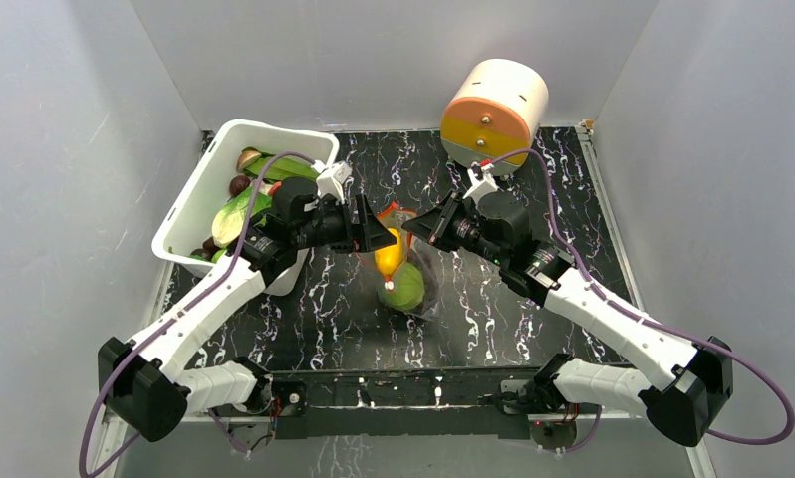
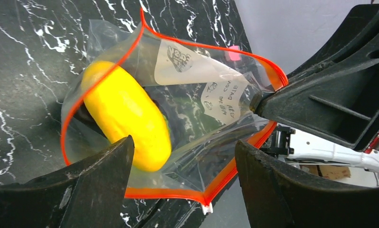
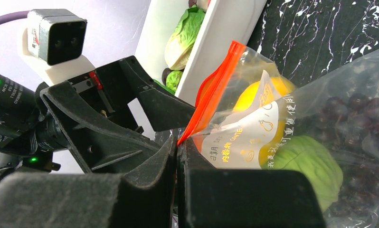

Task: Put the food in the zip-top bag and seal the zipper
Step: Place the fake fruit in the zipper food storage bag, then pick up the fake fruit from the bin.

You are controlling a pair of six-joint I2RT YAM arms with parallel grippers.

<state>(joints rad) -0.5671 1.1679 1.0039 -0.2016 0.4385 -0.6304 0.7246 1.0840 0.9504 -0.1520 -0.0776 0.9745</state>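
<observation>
The clear zip-top bag (image 1: 413,284) hangs over the middle of the black marble table. My right gripper (image 3: 178,147) is shut on the orange-red zipper (image 3: 211,95) at one side of the mouth. The mouth gapes wide in the left wrist view, with the zipper (image 2: 178,194) and its white slider tab (image 2: 206,208) at the near corner. A yellow oval fruit (image 2: 126,118) lies just inside the mouth. Deeper in the bag lie a green cabbage (image 3: 306,164) and a dark grape bunch (image 3: 363,114). My left gripper (image 2: 183,161) is open, its fingers either side of the near mouth edge without touching it.
A white bin (image 1: 189,214) with more toy vegetables stands at the back left, just behind the left arm. A cream and orange cylinder (image 1: 493,115) stands at the back right. Grey walls enclose the table on three sides.
</observation>
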